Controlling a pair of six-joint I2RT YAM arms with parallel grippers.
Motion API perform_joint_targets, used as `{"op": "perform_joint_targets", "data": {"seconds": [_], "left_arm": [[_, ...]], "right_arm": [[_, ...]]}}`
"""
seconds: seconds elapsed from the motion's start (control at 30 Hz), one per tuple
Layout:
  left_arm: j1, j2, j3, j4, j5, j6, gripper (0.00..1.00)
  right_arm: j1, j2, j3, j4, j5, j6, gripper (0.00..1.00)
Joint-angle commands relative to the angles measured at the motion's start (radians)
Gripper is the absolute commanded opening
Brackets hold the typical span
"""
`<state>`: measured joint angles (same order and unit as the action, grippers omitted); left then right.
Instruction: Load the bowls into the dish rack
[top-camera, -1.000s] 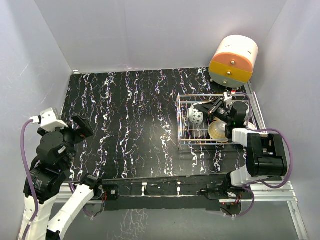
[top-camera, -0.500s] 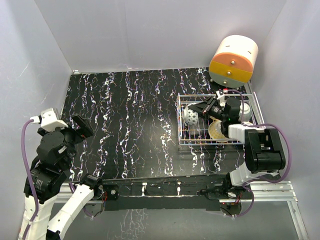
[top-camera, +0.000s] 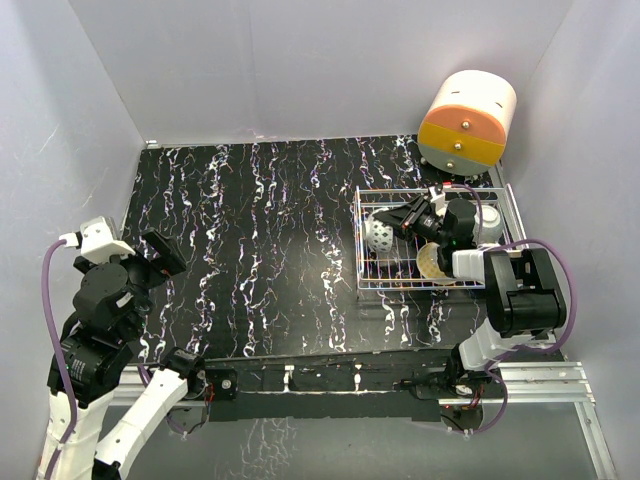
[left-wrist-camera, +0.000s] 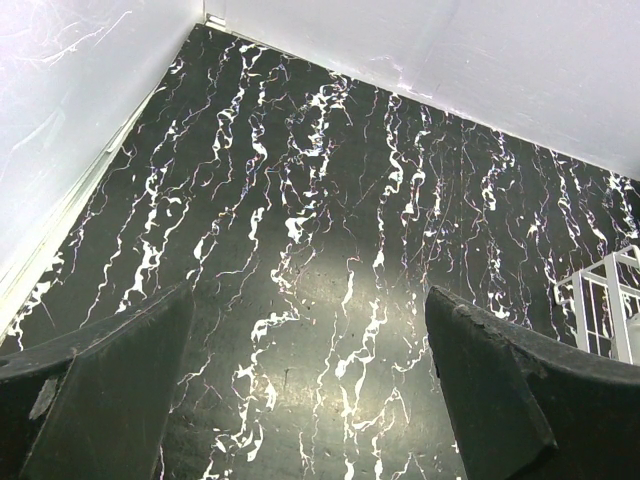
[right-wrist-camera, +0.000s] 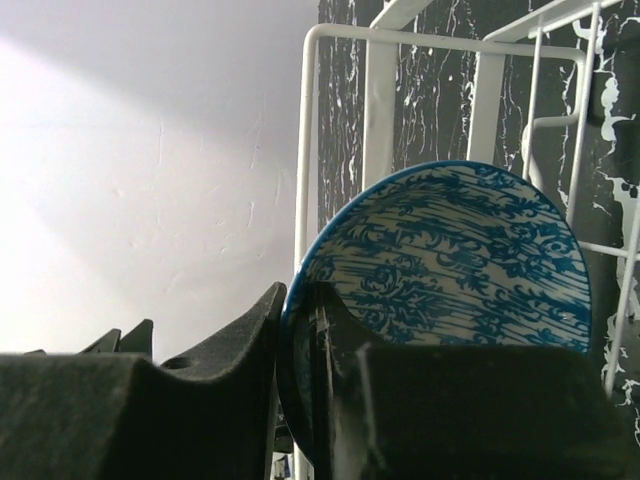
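Observation:
The white wire dish rack (top-camera: 362, 268) stands at the right of the black marbled table. My right gripper (top-camera: 408, 214) reaches into it and is shut on the rim of a bowl (top-camera: 379, 234) that stands on edge at the rack's left end. In the right wrist view this bowl (right-wrist-camera: 460, 260) shows its inside with blue floral pattern, its blue rim pinched in the right gripper (right-wrist-camera: 299, 293), with rack wires (right-wrist-camera: 309, 120) just behind it. A second bowl (top-camera: 432, 261) with a yellowish inside leans in the rack's near side. My left gripper (top-camera: 166, 254) hangs open at the far left, over bare table (left-wrist-camera: 310, 400).
A round cream, orange and yellow drawer unit (top-camera: 467, 120) sits behind the rack in the back right corner. Grey walls close in the table on three sides. A corner of the rack (left-wrist-camera: 612, 300) shows at the right edge of the left wrist view.
My right gripper has carried the blue-patterned bowl a little to the left inside the rack. The left arm has not moved.

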<state>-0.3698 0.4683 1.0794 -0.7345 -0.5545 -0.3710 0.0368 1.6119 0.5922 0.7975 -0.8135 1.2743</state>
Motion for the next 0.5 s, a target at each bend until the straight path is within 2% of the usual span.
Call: {"op": "perform_joint_targets", "data": {"seconds": [0.0, 0.17, 0.47], "left_arm": [[-0.005, -0.001, 0.011, -0.003, -0.014, 0.001, 0.97], [-0.004, -0.002, 0.011, -0.003, -0.011, 0.001, 0.97], [-0.004, -0.009, 0.015, -0.016, -0.017, 0.001, 0.97]], "right_arm": [[0.003, -0.033, -0.012, -0.041, 0.033, -0.040, 0.22], [-0.007, -0.063, -0.008, -0.141, 0.069, -0.077, 0.35], [-0.055, -0.099, -0.032, -0.190, 0.085, -0.100, 0.38]]}}
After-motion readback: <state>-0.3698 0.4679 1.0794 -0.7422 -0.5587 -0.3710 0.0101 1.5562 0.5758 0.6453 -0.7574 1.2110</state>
